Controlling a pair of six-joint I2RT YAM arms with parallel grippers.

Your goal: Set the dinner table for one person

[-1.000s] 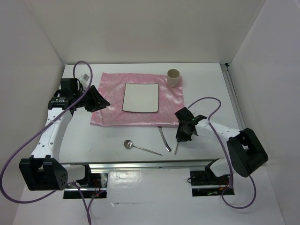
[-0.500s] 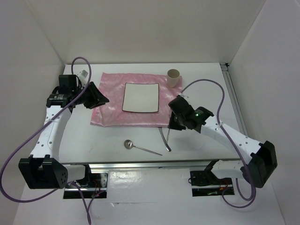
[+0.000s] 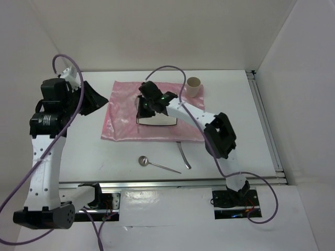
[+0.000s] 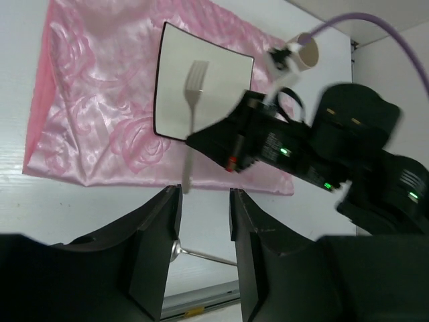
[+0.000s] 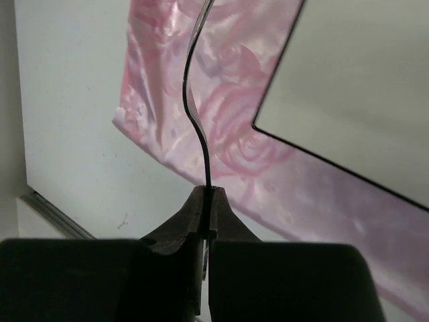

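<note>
Tabletop: we see the white tabletop [image 3: 230, 141] filling the middle of the top view, white walls around it and metal rails along its lower and right edges.
Mat: a shiny pink mat [image 3: 120, 123] lies on the tabletop, left of centre.
Plate: a square white plate [image 4: 221, 80] sits on the mat.
Right gripper: we find the right gripper [image 5: 206, 194] pinched tight on the middle of a fork [image 4: 193, 100], reaching over the plate's left part in the top view.
Fork: in the left wrist view its tines show against the plate and its handle crosses the plate's lower edge onto the mat; we cannot tell whether it touches the plate.
Left gripper: the left gripper [image 4: 204, 196] is held high at the upper left of the top view, its fingers spread with nothing between them.
Cup: a beige cup [image 3: 194, 86] stands upright at the mat's upper right corner.
Spoon: a spoon [image 3: 157, 164] lies on bare tabletop below the mat.
Knife: a knife [image 3: 184, 157] lies just right of the spoon, apart from it.
</note>
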